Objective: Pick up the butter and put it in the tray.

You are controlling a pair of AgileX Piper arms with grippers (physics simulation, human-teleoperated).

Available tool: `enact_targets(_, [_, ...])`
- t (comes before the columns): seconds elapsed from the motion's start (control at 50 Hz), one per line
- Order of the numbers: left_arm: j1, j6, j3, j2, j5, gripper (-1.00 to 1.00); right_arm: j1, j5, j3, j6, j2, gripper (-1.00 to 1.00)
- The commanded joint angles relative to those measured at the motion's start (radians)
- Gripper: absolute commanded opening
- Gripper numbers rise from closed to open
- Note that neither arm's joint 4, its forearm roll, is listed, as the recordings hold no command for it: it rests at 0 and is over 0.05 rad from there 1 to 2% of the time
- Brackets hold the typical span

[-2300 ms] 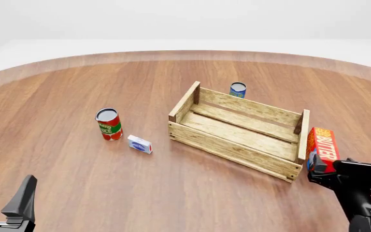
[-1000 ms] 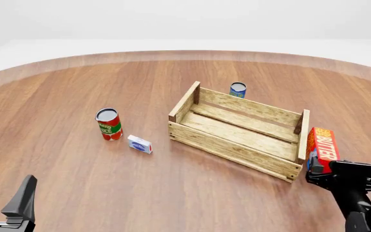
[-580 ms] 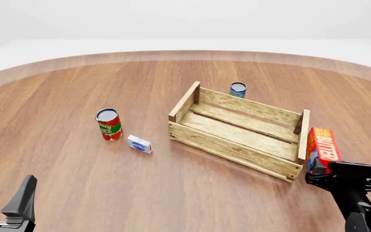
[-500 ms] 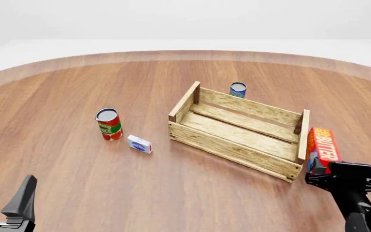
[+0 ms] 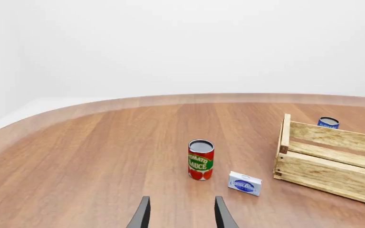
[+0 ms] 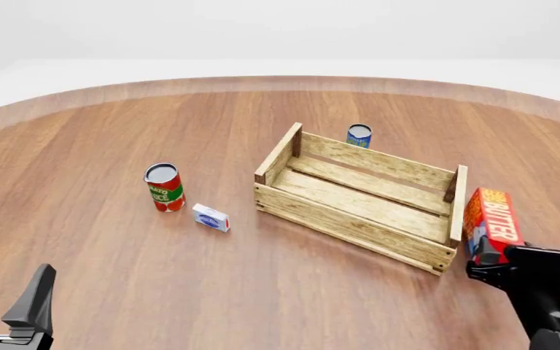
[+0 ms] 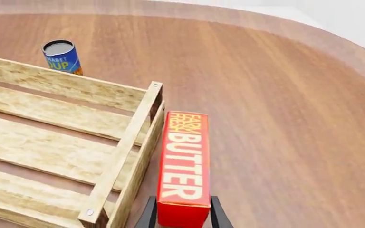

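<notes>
1. One butter (image 6: pixel 492 217) carton, red and orange, was clamped at its near end between the fingers of the right gripper (image 6: pixel 491 261); it stood just outside the tray's right end board, tilted, with its far end up.
2. One right gripper, closed on the butter (image 7: pixel 184 167); the wrist view showed a finger on either side of the carton's near end.
3. One tray (image 6: pixel 358 197), a light-wood slatted crate, nothing visible inside it, lay just left of the carton.
4. Step in hand, as judged: the lift, with the carry not yet made. The next move called for raising the carton above the end board, moving it left over the slats, then lowering and letting go.
5. One left gripper (image 5: pixel 181 216), fingers apart, holding nothing, was well away at the near left.
6. Three bystanders: tomato sauce can (image 6: pixel 164 187), small white-blue box (image 6: pixel 211 217), blue can (image 6: pixel 359 135) behind the tray.
</notes>
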Motion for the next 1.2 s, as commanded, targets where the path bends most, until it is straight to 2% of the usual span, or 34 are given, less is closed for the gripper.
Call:
enact_targets(0.02, [0.0, 0.0, 0.0, 0.0, 0.0, 1.0, -0.001, 0.005, 0.021, 0.024, -0.084, -1.0])
enact_targets(0.22, [0.0, 0.0, 0.0, 0.0, 0.0, 1.0, -0.005, 0.075, 0.034, 0.02, -0.185, -1.0])
enact_targets(0.52, [0.0, 0.0, 0.0, 0.0, 0.0, 1.0, -0.017, 0.234, 0.034, 0.018, -0.371, -1.0])
enact_targets(0.74, [0.0, 0.0, 0.0, 0.0, 0.0, 1.0, -0.021, 0.304, 0.031, 0.015, -0.445, -1.0])
enact_targets(0.98, [0.0, 0.0, 0.0, 0.0, 0.0, 1.0, -0.02, 0.472, 0.004, 0.012, -0.605, -1.0])
enact_targets(1.2, [0.0, 0.0, 0.0, 0.0, 0.0, 1.0, -0.013, 0.578, -0.026, 0.005, -0.69, -1.0])
